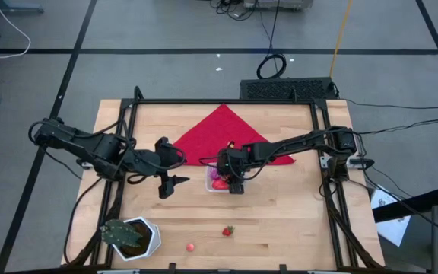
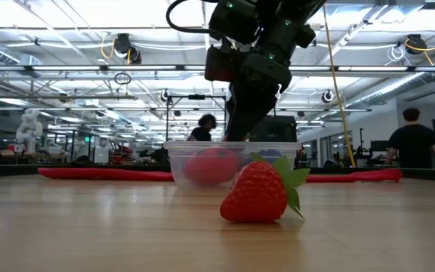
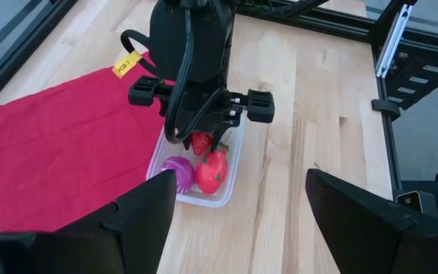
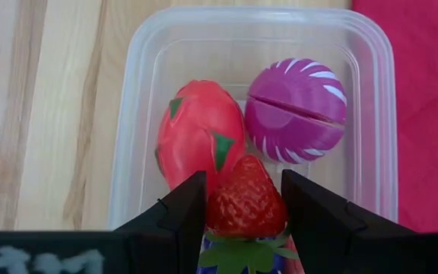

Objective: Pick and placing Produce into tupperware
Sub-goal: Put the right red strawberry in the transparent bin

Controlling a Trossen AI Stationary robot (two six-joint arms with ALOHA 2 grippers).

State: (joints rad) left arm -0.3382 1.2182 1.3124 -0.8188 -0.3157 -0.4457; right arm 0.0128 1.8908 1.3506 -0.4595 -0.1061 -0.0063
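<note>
The clear tupperware (image 1: 212, 183) stands on the wooden table at the red cloth's near edge. It holds a red fruit with green flecks (image 4: 200, 133) and a purple striped ball (image 4: 295, 110). My right gripper (image 1: 234, 183) hovers over the tub, shut on a red strawberry (image 4: 245, 202). My left gripper (image 1: 172, 183) waits open just left of the tub, and the left wrist view shows its fingers apart (image 3: 242, 228). A second strawberry (image 1: 227, 230) and a small red ball (image 1: 191, 247) lie on the table nearer the front edge. My right gripper pinches the strawberry's body (image 4: 238, 213) between its two fingers (image 4: 177, 217), one on each side. It comes from above, pointing down into the tub (image 3: 196, 171). The strawberry (image 3: 201, 142) hangs at the fingers over the fruit in the tub. Whether it touches them, I cannot tell.
A big red triangular cloth (image 1: 226, 133) lies behind the tub. A green plant in a white pot (image 1: 131, 236) stands at the near left corner. Black frame rails (image 1: 322, 137) run along the table's sides. In the low view, people (image 2: 412, 143) stand in the room beyond.
</note>
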